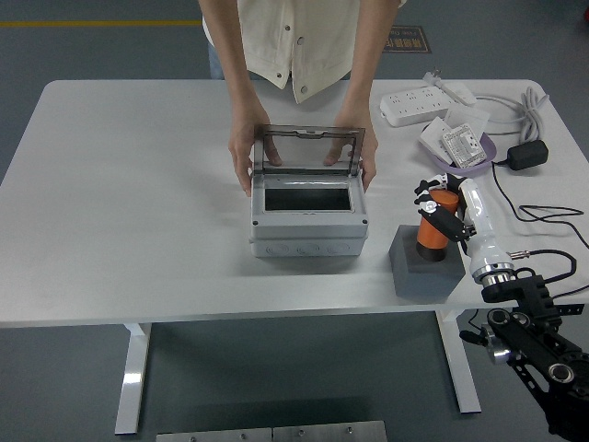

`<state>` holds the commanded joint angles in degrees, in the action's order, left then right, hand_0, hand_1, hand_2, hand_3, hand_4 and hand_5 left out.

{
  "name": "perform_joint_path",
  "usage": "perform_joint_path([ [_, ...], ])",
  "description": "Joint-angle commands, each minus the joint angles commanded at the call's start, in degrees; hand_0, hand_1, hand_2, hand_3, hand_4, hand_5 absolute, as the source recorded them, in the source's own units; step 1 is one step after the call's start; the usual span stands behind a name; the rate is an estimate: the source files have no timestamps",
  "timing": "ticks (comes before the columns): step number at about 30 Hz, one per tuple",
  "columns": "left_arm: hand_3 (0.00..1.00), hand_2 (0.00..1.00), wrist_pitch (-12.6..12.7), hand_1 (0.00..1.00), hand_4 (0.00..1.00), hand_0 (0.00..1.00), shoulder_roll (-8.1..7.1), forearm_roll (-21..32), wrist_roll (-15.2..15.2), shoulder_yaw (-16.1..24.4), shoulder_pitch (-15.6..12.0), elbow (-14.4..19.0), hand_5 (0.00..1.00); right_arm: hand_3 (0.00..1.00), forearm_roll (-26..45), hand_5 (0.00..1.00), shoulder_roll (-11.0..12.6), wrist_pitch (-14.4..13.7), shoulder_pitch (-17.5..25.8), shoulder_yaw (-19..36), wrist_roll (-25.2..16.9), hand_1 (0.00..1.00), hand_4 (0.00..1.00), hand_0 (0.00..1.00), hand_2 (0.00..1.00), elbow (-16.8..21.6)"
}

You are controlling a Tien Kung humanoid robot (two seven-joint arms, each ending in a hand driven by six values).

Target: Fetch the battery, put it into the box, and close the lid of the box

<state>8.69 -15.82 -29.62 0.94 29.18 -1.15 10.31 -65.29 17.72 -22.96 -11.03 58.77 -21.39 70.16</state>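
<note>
A grey box (pixel 308 221) stands mid-table with its smoky clear lid (pixel 310 152) raised upright. A person at the far side holds the box with a hand (pixel 242 158) on each side. An orange battery (pixel 434 226) stands upright above a dark grey block (pixel 424 267) at the right front. My right hand (pixel 436 210) is shut on the battery and holds it lifted, its lower end at the block's top. My left hand is out of view.
At the back right lie a white power strip (pixel 419 104), a purple tray (pixel 460 147) with white parts, a black adapter (pixel 527 154) and cables (pixel 543 216). The table's near edge (pixel 230 318) runs just in front of the block.
</note>
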Motion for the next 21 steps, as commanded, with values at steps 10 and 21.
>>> perform_joint_path([
  [10, 0.595, 0.625, -0.06, 0.72, 0.591, 0.648, -0.05, -1.54, 0.45, 1.51, 0.01, 0.0, 0.328, 0.285, -4.26, 0.002, 1.55, -0.91, -5.64, -1.93, 2.84, 0.263, 0.002, 0.224, 0.263, -0.45],
  [21, 0.596, 0.628, -0.28, 0.721, 0.593, 0.648, -0.11, -5.31, 1.79, 5.36, -0.31, 0.0, 0.33, 0.292, -22.58, 0.002, 3.73, 2.93, -15.42, -4.23, 14.4, 0.249, 0.002, 0.185, 0.25, -0.86],
])
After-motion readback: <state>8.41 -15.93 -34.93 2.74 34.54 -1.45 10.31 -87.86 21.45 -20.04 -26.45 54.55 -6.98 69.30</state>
